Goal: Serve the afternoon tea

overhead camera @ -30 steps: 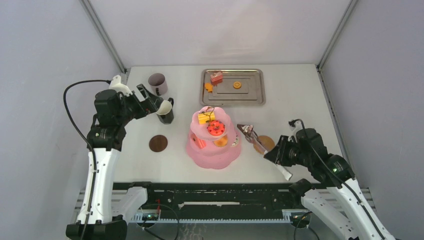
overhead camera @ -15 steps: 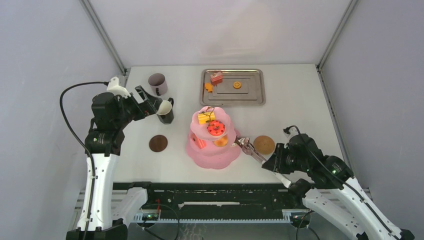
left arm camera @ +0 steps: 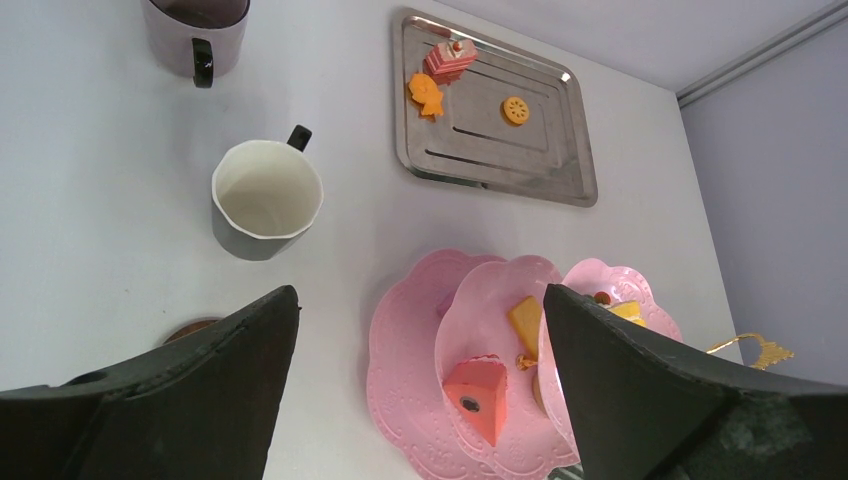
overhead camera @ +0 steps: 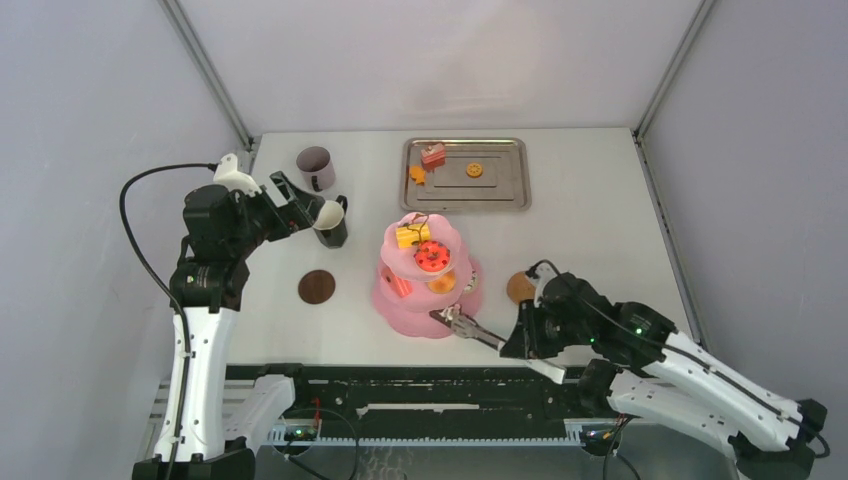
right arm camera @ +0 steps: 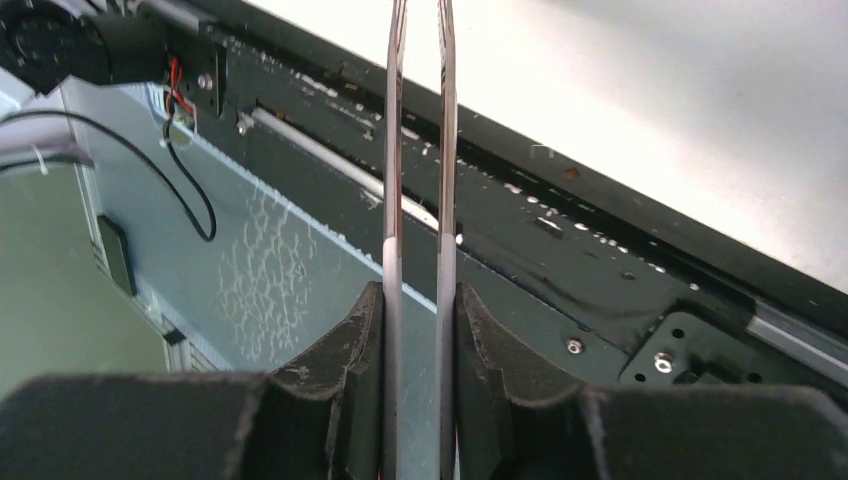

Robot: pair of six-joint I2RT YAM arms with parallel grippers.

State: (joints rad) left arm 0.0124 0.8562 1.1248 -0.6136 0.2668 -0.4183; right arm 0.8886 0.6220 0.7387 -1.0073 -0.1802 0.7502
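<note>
The pink three-tier stand holds several toy cakes at the table's centre; it also shows in the left wrist view. The black mug and the mauve mug stand at the back left. My left gripper is wide open and empty, hovering left of the black mug. My right gripper is shut on metal tongs. Their tips lie at the stand's front edge. The tips are out of frame in the right wrist view.
A steel tray at the back holds a pink cake and two orange pieces. Brown coasters lie left and right of the stand. The black rail runs along the near edge.
My right arm has swung the tongs left and nearer, from right of the stand to its front edge. The left arm shifted slightly, then stayed still.
</note>
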